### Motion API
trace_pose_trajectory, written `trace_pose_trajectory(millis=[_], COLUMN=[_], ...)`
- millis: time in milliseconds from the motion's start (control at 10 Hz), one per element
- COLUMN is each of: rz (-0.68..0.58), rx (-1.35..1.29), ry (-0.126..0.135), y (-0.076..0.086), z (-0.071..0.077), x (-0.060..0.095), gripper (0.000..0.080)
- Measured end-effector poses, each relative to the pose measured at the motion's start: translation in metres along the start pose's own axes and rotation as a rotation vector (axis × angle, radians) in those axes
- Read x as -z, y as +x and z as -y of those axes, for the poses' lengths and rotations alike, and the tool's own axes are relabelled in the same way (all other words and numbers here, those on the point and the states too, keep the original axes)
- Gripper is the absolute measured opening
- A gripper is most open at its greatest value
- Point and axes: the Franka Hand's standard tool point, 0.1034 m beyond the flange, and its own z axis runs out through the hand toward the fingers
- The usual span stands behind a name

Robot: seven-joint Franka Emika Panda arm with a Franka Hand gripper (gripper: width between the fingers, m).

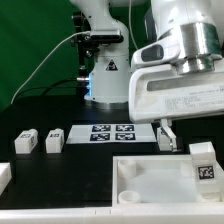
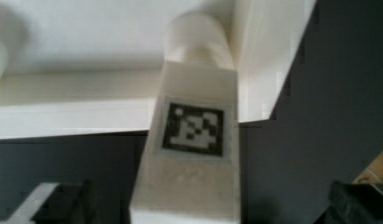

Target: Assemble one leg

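Hand (image 2: pixel 214 195) spread wide, gripping nothing. Small white boxy plastic leg (image 1: pixel 205 162), tagged, stands upright on the corner of the large flat white panel (image 1: pixel 140 178). I see it centred beneath the hand, long axis vertical. I judge a straight descent suits.

A robotics lab is suggested: a black-covered table (image 1: pixel 40 112) is set with the marker board (image 1: pixel 112 133), behind which a white arm's base (image 1: pixel 104 78) (cabled) is mounted before a plain green backdrop (image 1: pixel 35 35).

The arm (image 1: pixel 182 55) hangs low, its gripper (image 2: pixel 209 205) pointing down at a slant (fingers (image 2: pixel 60 203) spread wide apart).
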Motion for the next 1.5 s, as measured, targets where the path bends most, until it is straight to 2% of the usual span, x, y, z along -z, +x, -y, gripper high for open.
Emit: trace_pose_trajectory(millis=[100, 200, 400, 600, 700, 800, 900, 1200, 1400, 1500], rz=[-0.013, 0.046, 0.282, 0.464, 0.589, 0.584, 0.565, 0.558, 0.558, 0.558], rx=[-0.007, -0.014, -0.047, -0.085, -0.104, -0.122, -0.130, -0.140, -0.178, -0.181], ry=[-0.004, 0.002, 0.029, 0.034, 0.029, 0.021, 0.017, 0.015, 0.003, 0.003], y=[0.010, 0.006, 0.007, 0.012, 0.005, 0.009, 0.006, 0.004, 0.004, 0.004], z=[-0.005, -0.006, -0.009, -0.015, -0.014, -0.011, -0.006, 0.007, 0.005, 0.005], x=[0.004, 0.000, -0.003, -0.011, -0.014, -0.024, -0.029, -0.031, -0.031, -0.031], gripper=[0.0649, 0.0649, 0.0649, 0.0649, 0.0649, 0.0649, 0.0649, 0.0649, 0.0622, 0.0442])
